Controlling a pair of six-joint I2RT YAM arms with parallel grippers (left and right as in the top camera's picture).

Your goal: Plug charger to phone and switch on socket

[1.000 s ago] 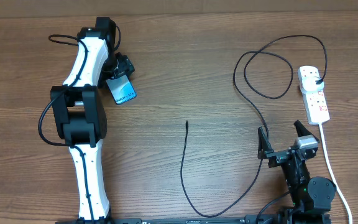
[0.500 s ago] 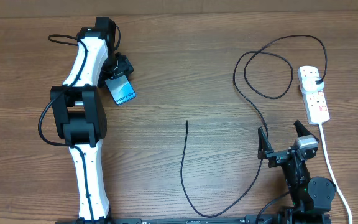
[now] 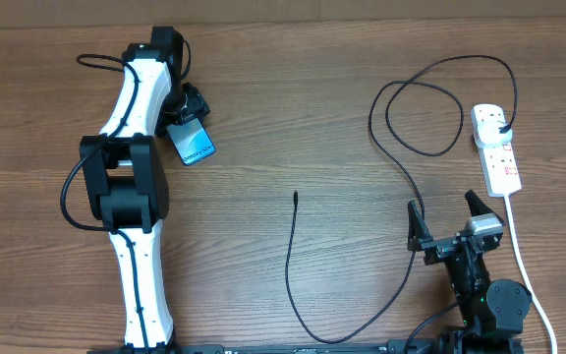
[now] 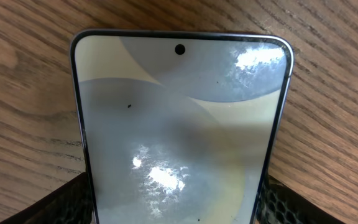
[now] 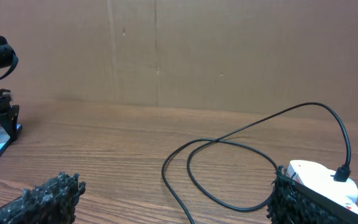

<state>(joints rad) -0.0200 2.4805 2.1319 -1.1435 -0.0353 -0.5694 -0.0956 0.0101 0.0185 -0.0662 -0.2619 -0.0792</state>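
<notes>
The phone, slim with a light-blue screen, lies at the back left of the table. My left gripper is shut on its far end; in the left wrist view the phone fills the frame between the two fingers. The charger, a thin black cable, loops from its plug in the socket at the right to a loose tip mid-table. The cable and socket show in the right wrist view. My right gripper is open and empty near the front right.
The socket's thick white cord runs down the right side past my right arm. A brown cardboard wall stands behind the table. The left arm stretches along the left side.
</notes>
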